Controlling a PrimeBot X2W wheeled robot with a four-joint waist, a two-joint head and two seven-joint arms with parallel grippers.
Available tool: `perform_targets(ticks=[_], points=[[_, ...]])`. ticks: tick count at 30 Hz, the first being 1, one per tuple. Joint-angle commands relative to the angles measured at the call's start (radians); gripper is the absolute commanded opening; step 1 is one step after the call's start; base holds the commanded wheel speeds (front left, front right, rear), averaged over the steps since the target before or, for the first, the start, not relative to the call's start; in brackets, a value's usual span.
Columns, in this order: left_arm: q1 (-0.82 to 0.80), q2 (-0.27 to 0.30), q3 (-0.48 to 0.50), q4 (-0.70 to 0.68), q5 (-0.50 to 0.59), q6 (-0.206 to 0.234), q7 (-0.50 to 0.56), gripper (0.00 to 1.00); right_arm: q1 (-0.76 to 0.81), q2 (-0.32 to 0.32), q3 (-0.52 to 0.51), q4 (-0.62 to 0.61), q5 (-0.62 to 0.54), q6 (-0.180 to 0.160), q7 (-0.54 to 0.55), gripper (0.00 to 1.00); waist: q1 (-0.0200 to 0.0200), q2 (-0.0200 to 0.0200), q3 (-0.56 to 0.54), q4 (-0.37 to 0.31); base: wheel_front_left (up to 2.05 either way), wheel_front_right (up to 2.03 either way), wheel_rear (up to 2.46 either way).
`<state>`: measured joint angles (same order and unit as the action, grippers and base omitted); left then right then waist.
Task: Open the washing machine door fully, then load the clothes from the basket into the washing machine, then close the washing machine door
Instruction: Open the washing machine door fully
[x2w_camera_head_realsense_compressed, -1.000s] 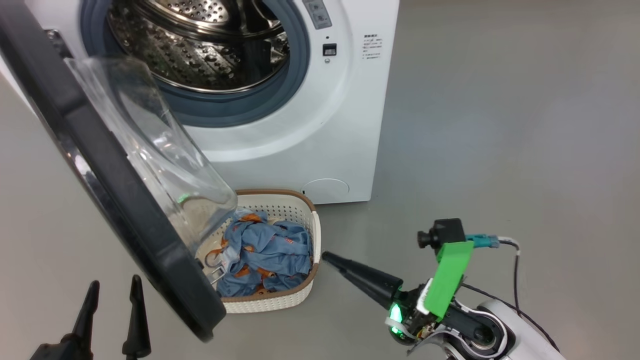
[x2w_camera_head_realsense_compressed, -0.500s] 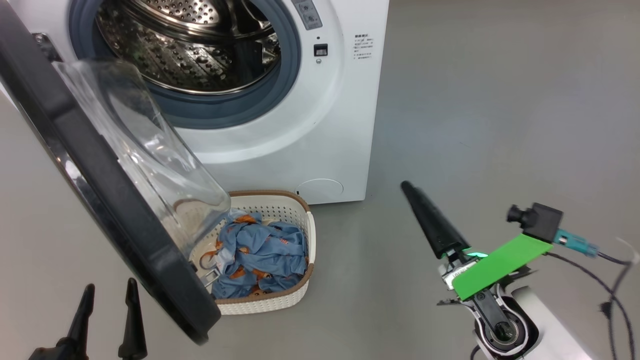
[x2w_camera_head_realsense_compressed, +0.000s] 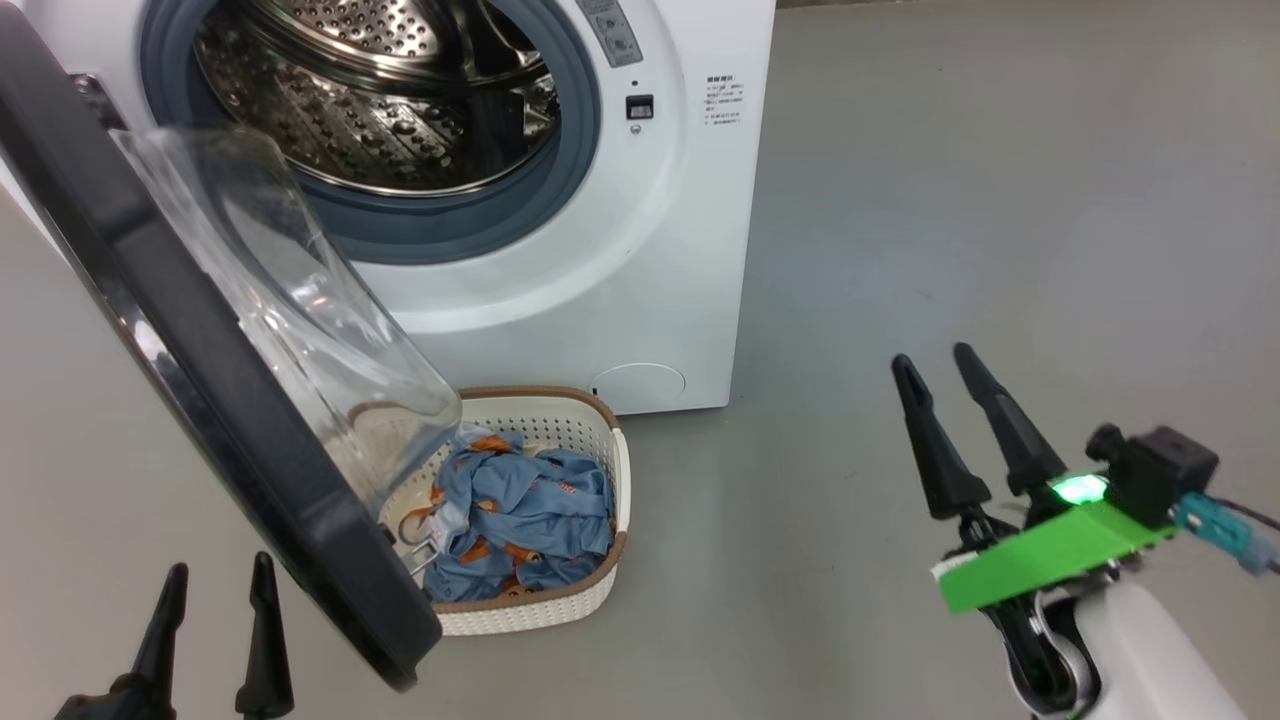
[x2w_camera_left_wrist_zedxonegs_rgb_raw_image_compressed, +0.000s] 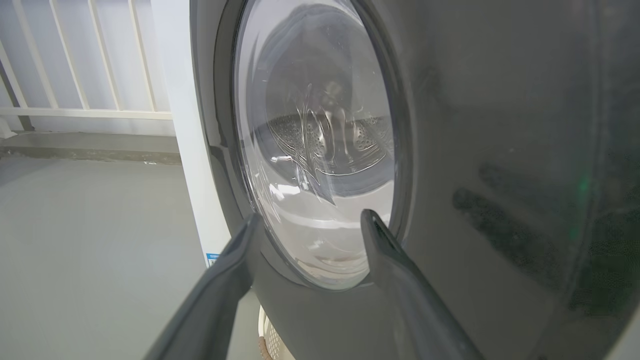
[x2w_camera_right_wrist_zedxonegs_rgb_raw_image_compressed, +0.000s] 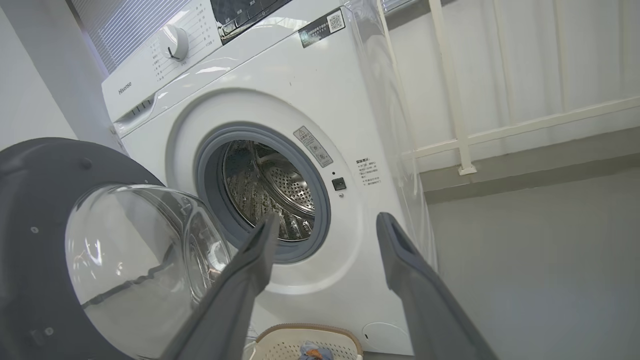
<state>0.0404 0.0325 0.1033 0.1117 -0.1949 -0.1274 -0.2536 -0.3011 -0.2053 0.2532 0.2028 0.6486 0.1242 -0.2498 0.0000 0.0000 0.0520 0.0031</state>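
Note:
The white washing machine (x2w_camera_head_realsense_compressed: 620, 250) stands ahead with its steel drum (x2w_camera_head_realsense_compressed: 370, 90) exposed. Its black-rimmed washing machine door (x2w_camera_head_realsense_compressed: 180, 340) hangs open to the left, the clear glass bowl (x2w_camera_head_realsense_compressed: 300, 310) bulging over the basket (x2w_camera_head_realsense_compressed: 590, 600). Light blue clothes (x2w_camera_head_realsense_compressed: 520, 510) with orange trim lie heaped in that cream basket at the machine's foot. My left gripper (x2w_camera_head_realsense_compressed: 215, 575) is open at the lower left, just outside the door (x2w_camera_left_wrist_zedxonegs_rgb_raw_image_compressed: 490, 150). My right gripper (x2w_camera_head_realsense_compressed: 930, 360) is open over bare floor, well right of the basket, and faces the washing machine (x2w_camera_right_wrist_zedxonegs_rgb_raw_image_compressed: 280, 125). Neither holds anything.
Grey floor (x2w_camera_head_realsense_compressed: 1000, 200) stretches to the right of the machine. A white railing (x2w_camera_right_wrist_zedxonegs_rgb_raw_image_compressed: 525, 120) and a low kerb run behind it on the right, and a similar railing (x2w_camera_left_wrist_zedxonegs_rgb_raw_image_compressed: 85, 110) shows on the left side.
My right gripper has swung from beside the basket's right rim out to the right and turned upward, and its fingers have parted from shut to open. The left gripper has stayed put.

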Motion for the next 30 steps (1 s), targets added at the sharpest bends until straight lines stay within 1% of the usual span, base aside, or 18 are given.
perform_targets(ticks=[1,5,11,16,22,30], points=[[-0.007,0.018,0.030,-0.033,0.002,0.004,-0.008,1.00,0.048,0.020,-0.022,-0.053,-0.063,0.007,-0.012,1.00,0.0000,0.0000,0.001,0.000,0.00,0.00,0.00],[-0.003,0.018,0.029,-0.042,-0.003,0.006,-0.008,1.00,0.137,0.062,-0.096,-0.124,-0.168,0.007,-0.012,1.00,0.0000,0.0000,0.007,-0.003,0.00,0.00,0.00],[0.000,0.018,0.026,-0.051,-0.010,0.016,-0.008,1.00,0.235,0.091,-0.150,-0.190,-0.300,0.007,-0.012,1.00,0.0000,0.0000,0.012,-0.009,0.00,0.00,0.00],[-0.007,0.018,0.011,-0.056,-0.007,0.016,-0.008,1.00,0.288,0.103,-0.173,-0.197,-0.410,0.007,-0.012,1.00,0.0000,0.0000,0.014,-0.003,0.00,0.00,0.00],[-0.006,0.018,0.006,-0.058,-0.007,0.020,-0.008,1.00,0.318,0.128,-0.206,-0.205,-0.507,0.007,-0.012,1.00,0.0000,0.0000,0.013,0.006,0.00,0.00,0.00],[0.002,0.018,0.001,-0.061,-0.012,0.021,-0.008,1.00,0.322,0.144,-0.230,-0.156,-0.564,0.007,-0.012,1.00,0.0000,0.0000,0.012,0.013,0.00,0.00,0.00]])
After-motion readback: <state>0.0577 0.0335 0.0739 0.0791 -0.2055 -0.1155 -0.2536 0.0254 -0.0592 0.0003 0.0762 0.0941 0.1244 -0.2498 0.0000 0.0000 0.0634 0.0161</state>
